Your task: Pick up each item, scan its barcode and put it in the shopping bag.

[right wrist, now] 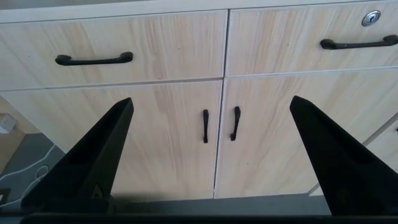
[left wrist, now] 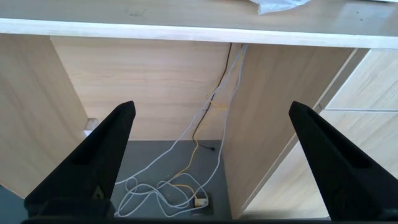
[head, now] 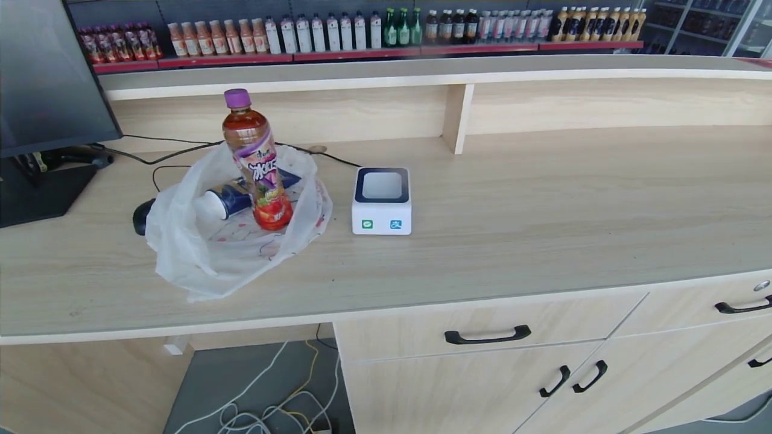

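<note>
The bottle point(head: 256, 163) stands upright inside the shopping bag point(head: 181, 247), toward the left end of the tabletop point(head: 543, 199). A dark blue container point(head: 229, 202) lies beside it in the bag. Tall on crumpled plastic, the bottle looks likely to tip if the bag is tugged or brushed, and it could knock the scanner point(head: 382, 201) just beside the bag. The left tool point(left wrist: 210, 107) and right tool point(right wrist: 210, 99) hang below the front edge, jaws wide apart and empty. Rising carelessly, either could strike that overhang.
</note>
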Robot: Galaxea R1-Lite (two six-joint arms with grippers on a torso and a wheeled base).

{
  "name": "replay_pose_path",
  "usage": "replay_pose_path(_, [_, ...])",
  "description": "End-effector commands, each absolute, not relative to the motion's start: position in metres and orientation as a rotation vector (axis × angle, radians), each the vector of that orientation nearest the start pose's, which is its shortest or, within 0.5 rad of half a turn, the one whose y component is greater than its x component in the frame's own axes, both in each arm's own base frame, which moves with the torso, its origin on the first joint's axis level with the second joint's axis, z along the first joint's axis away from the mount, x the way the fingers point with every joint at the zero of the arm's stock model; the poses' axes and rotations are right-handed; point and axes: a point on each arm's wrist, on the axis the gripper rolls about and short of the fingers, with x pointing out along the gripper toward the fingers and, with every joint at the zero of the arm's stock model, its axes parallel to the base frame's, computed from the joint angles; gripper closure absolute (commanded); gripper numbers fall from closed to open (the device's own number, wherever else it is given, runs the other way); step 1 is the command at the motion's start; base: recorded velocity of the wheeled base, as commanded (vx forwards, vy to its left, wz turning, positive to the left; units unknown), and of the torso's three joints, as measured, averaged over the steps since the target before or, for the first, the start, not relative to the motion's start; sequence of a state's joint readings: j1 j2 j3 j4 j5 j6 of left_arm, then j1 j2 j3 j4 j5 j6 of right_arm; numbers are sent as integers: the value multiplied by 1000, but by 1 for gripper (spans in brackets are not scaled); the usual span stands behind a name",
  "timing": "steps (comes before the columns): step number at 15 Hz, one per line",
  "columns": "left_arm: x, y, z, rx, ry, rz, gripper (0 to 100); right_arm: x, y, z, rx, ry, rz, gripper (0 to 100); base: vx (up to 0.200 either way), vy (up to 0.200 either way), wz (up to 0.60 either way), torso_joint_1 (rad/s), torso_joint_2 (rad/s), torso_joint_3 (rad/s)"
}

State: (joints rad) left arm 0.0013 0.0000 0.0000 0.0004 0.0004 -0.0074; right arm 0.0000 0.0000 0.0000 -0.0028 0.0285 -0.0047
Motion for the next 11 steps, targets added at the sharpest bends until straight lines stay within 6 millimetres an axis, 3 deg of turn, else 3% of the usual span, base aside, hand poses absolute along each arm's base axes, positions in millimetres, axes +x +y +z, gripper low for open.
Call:
replay_pose_path(1, [-23, 0, 75, -6, 0, 0, 0, -23, 1, 76, -5, -3, 29, 0, 0, 0, 0, 0, 0, 0])
replay_pose_path(11, [-23, 0, 75, -8, 0, 3, 0, -23, 1, 76, -3, -3, 29, 0, 0, 0, 0, 0, 0, 0])
